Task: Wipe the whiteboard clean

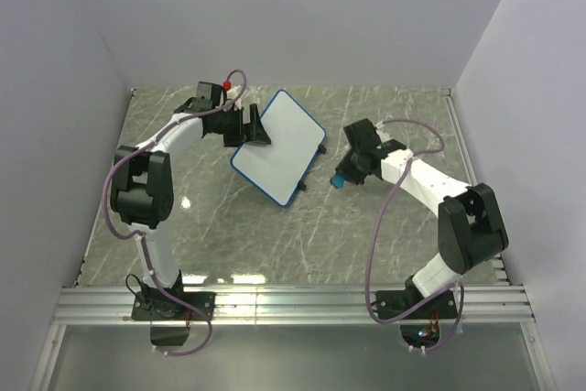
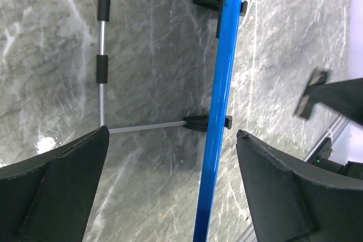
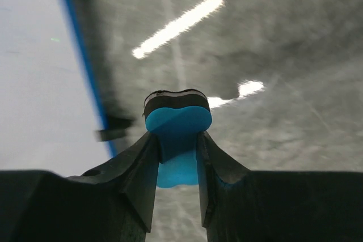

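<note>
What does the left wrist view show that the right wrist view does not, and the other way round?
Left wrist only: the wire stand behind the whiteboard, seen edge-on between the fingers of the open left gripper. Right wrist only: the blue eraser clamped in the right gripper, and the board's white face. Both: the blue frame and the grey marble table.

Blank blue-framed whiteboard (image 1: 277, 146), propped up, turned diagonally
</note>
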Controlling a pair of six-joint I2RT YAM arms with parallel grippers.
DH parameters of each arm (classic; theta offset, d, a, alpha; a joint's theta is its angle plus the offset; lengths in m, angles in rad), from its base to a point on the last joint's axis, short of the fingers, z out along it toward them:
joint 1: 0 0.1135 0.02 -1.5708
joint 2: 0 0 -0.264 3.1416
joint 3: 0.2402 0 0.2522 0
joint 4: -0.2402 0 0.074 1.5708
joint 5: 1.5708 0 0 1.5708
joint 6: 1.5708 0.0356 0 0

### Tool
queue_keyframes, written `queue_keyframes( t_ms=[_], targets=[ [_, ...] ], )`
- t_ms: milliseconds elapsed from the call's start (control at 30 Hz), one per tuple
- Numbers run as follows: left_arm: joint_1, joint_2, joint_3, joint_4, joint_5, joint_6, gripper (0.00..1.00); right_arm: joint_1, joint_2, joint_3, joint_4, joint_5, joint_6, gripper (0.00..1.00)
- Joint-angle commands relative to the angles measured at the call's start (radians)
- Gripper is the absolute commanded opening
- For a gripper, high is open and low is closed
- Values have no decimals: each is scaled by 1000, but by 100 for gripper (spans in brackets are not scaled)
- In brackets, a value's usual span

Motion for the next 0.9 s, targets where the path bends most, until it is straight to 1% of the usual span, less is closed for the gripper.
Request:
queue_keyframes(
  t_ms=[0, 33, 67, 100, 167, 367, 500, 567, 600, 667, 700, 767, 800, 867],
  targets=[
    [-14, -70, 43, -37, -33, 8, 99, -2, 0, -65, 9, 8, -60, 23],
    [-14, -75, 49, -40, -33, 5, 100, -1, 13, -66, 12, 8, -70, 45],
    [-14, -81, 49, -40, -36, -1, 99, -1, 19, -60, 13, 6, -76, 77],
    [-14, -96, 49, -40, -36, -2, 99, -1, 23, -54, 10, 9, -94, 87],
    [-14, -115, 40, -39, -48, -10, 99, -1, 22, -24, 0, 17, -112, 99],
    [-4, -211, 29, -45, -117, -24, 99, -1, -36, 44, -2, -9, -203, 100],
    [8, -288, 28, -58, -214, -36, 99, 1, -91, 67, -48, -15, -228, 100],
    [13, -342, 11, -60, -258, -45, 99, 4, -168, 46, -71, -15, -228, 99],
    [14, -362, 2, -59, -296, -50, 99, 7, -244, 29, -72, -15, -229, 98],
    [20, -408, -35, -55, -339, -73, 99, 14, -344, -46, -48, -18, -241, 94],
    [22, -452, -47, -52, -356, -82, 99, 31, -452, -77, -34, -12, -260, 93],
    [29, -521, -92, -49, -379, -93, 99, 33, -554, -149, -43, -9, -236, 93],
    [31, -541, -109, -46, -387, -99, 99, 25, -623, -157, -66, -35, -234, 94],
    [43, -578, -158, -43, -373, -107, 99, -5, -670, -152, -117, -104, -258, 95]
  ],
)
